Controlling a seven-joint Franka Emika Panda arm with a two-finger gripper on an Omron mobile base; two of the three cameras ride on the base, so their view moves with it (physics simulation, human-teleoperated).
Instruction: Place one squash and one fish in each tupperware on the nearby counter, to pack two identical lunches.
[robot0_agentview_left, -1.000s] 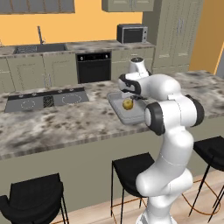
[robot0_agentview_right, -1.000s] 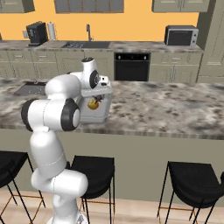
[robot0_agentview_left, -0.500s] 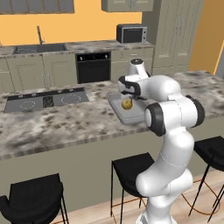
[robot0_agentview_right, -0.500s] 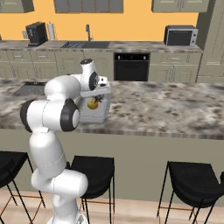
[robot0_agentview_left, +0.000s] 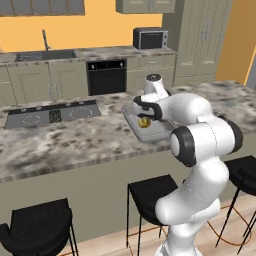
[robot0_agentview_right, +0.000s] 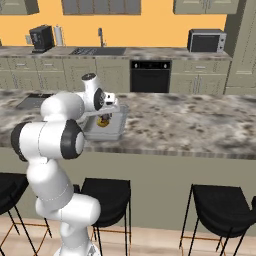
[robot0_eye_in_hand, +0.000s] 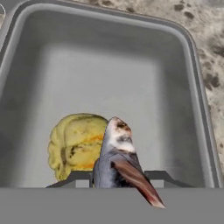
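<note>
The gripper (robot0_eye_in_hand: 118, 177) holds the grey fish (robot0_eye_in_hand: 116, 157) between its tips, at 6 o'clock in the hand view, touching the yellow squash (robot0_eye_in_hand: 76, 144) in the container (robot0_eye_in_hand: 109, 65).

Left base view: speckled counter (robot0_agentview_left: 65, 140), stovetop (robot0_agentview_left: 50, 114), microwave (robot0_agentview_left: 150, 38).

Right base view: coffee machine (robot0_agentview_right: 40, 38), sink (robot0_agentview_right: 97, 50).

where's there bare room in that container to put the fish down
The tupperware floor is bare from its far wall to its right wall. The near-left is crowded: the yellow squash sits there, and the grey fish between the jaws overlaps it.
</note>
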